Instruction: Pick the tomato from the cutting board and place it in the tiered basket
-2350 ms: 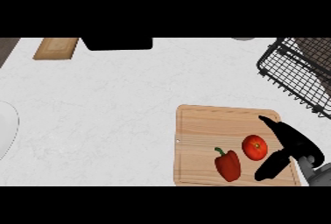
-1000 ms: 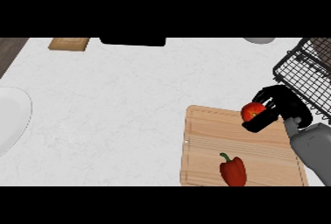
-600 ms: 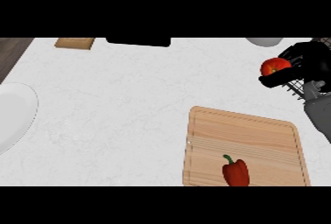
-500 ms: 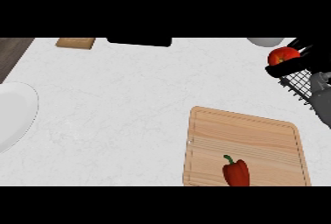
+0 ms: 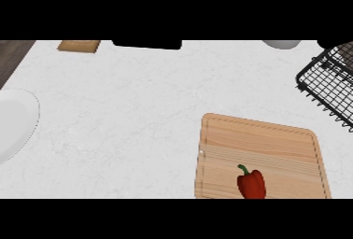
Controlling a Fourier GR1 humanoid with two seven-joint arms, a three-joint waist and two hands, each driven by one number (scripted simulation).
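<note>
Tomato out of sight, neither hand visible, so finger state impossible to tell.

Only a red pepper (image 5: pixel 251 183) left on the wooden cutting board (image 5: pixel 262 144), lying near the board's lower edge, its tip cut off by the view's bottom. Black wire tiered basket (image 5: pixel 329 79) cropped at the upper right, well apart from the board across bare white counter (image 5: pixel 131 116); inside of the basket mostly out of frame, contents not discernible. Pale plate (image 5: pixel 14 122) half cut off at the left edge. Along the top edge, partly cropped: a small wooden block (image 5: pixel 79 45), a dark rectangular object (image 5: pixel 147 44), a grey rounded object (image 5: pixel 281 44), none identifiable further.
</note>
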